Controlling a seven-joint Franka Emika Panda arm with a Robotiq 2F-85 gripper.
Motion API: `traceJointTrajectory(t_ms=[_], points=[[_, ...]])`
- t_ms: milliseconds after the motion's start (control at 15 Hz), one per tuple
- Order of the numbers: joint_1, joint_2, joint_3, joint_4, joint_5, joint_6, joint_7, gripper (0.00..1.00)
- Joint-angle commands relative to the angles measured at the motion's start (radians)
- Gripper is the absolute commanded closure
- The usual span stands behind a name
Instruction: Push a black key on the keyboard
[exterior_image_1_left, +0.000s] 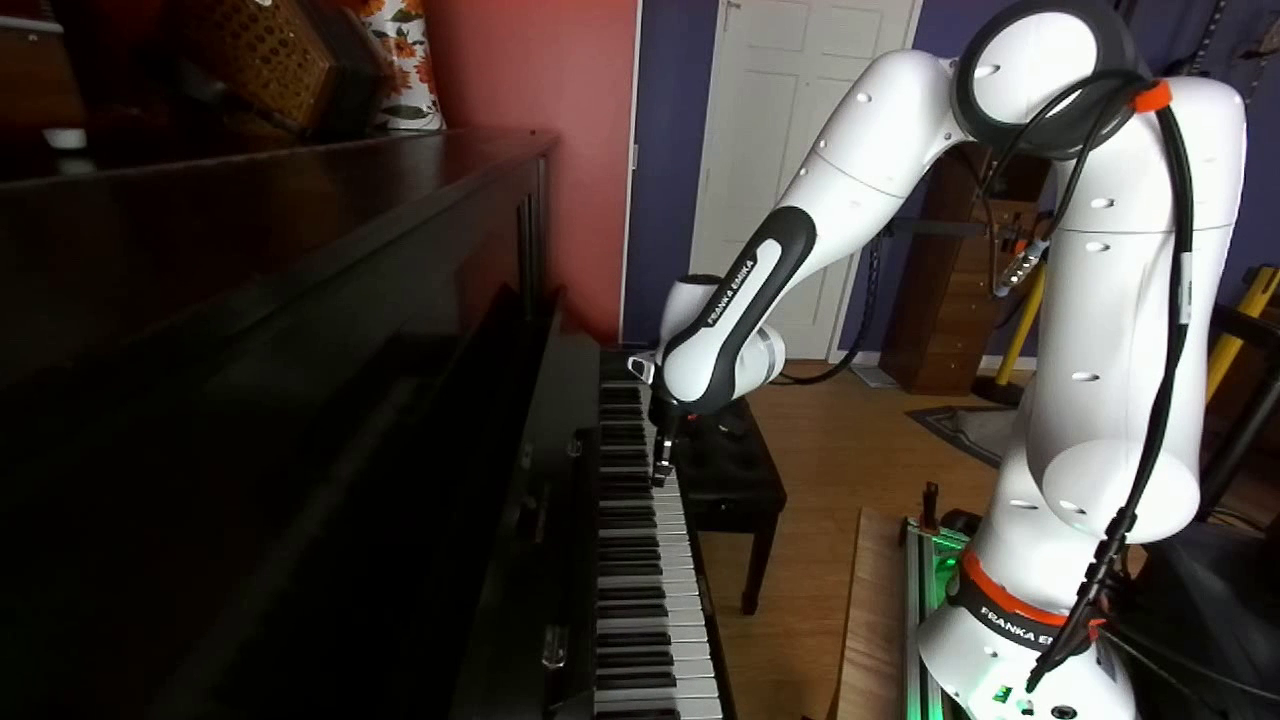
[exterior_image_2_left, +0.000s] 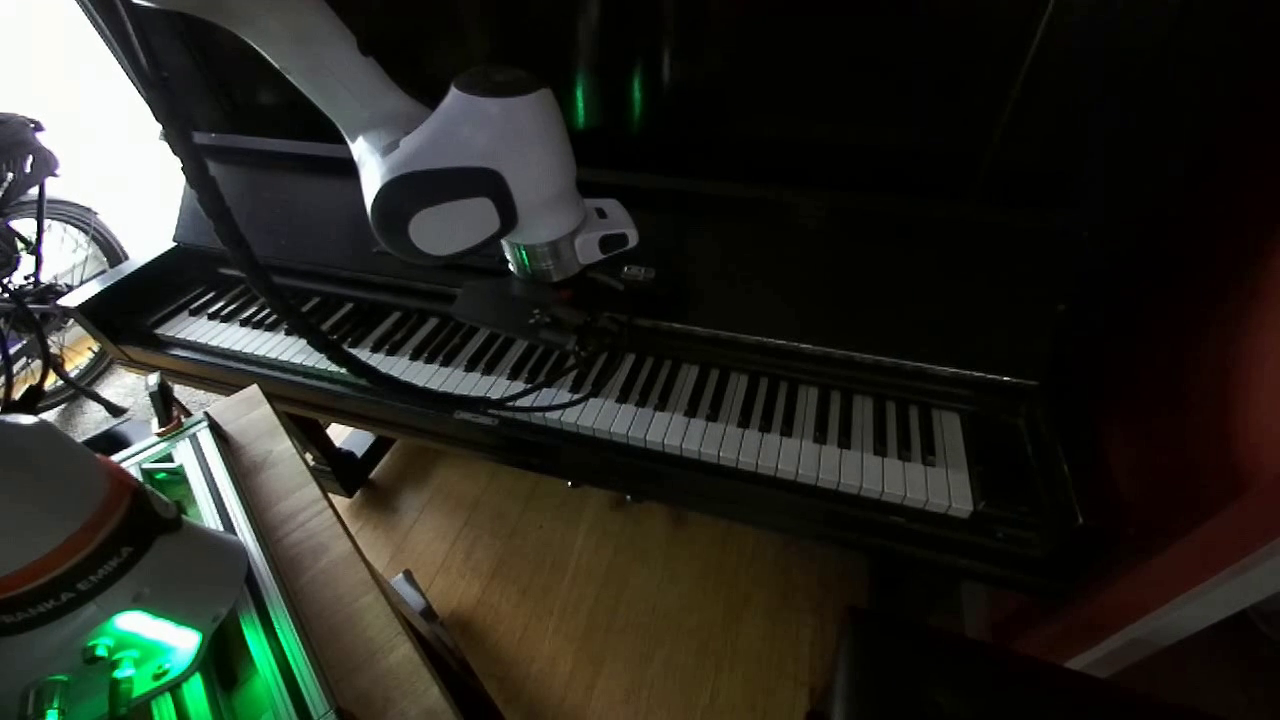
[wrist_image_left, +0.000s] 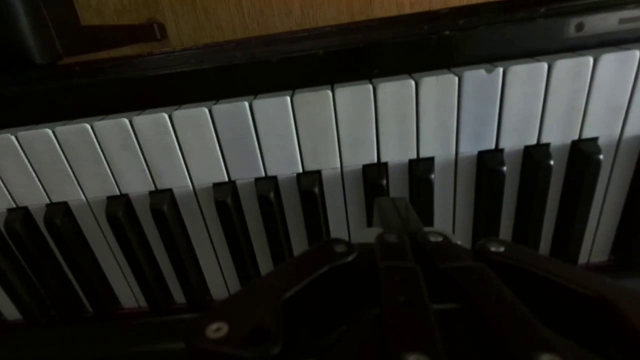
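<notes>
The keyboard, a long row of white and narrower raised black keys, shows in both exterior views (exterior_image_1_left: 683, 600) (exterior_image_2_left: 745, 447) and in the wrist view (wrist_image_left: 272, 135). My gripper points down at it in both exterior views (exterior_image_1_left: 662, 474) (exterior_image_2_left: 598, 342). In the wrist view the gripper (wrist_image_left: 393, 202) is shut, its fingertips together with nothing between them. The tips overlap a black key (wrist_image_left: 375, 180) on their left and the white strip beside it; another black key (wrist_image_left: 422, 185) lies just to their right. I cannot tell whether the tips touch a key.
The dark upright piano (exterior_image_1_left: 250, 260) rises behind the keys. Its front rail (wrist_image_left: 300, 65) runs along the key fronts. A black padded bench (exterior_image_1_left: 730, 465) stands beside the keyboard. A black cable (exterior_image_2_left: 330, 350) hangs over the keys. A wooden board (exterior_image_2_left: 300, 540) lies beside my base.
</notes>
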Motion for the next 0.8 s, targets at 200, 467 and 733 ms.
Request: traceJointTrajectory(t_ms=[200,467,733], points=[[-0.040,0.036,0.024,0.024,-0.032,0.025,0.020,1.00],[-0.064,0.077,0.041,0.052,-0.027,0.060,0.006,1.00],[-0.101,0.120,0.082,0.074,-0.018,0.089,-0.001,1.00]])
